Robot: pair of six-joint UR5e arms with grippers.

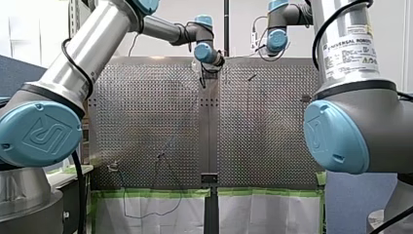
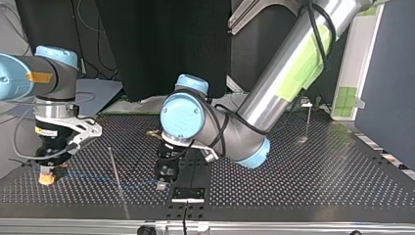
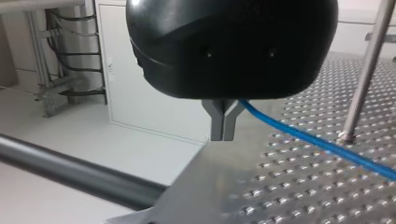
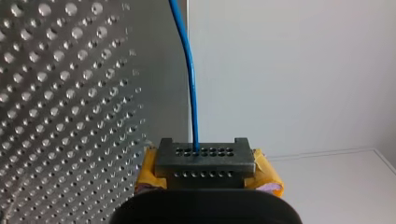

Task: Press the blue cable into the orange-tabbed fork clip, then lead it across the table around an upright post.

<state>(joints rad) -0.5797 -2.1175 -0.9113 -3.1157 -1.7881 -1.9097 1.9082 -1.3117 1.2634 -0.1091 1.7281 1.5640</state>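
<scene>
Up close, left tool [image 3: 222, 137] pinching blue cable [image 3: 308, 136] (faint from top view)

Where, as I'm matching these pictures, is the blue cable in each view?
Top view: the blue cable lies along the table between my right tool and my left tool.
Left wrist view: it leads from my left tool past the foot of the upright post.
Right wrist view: it runs straight ahead from my right tool.
Front view: too faint to tell.
Shared landmark: the upright post, top and left wrist views.
</scene>
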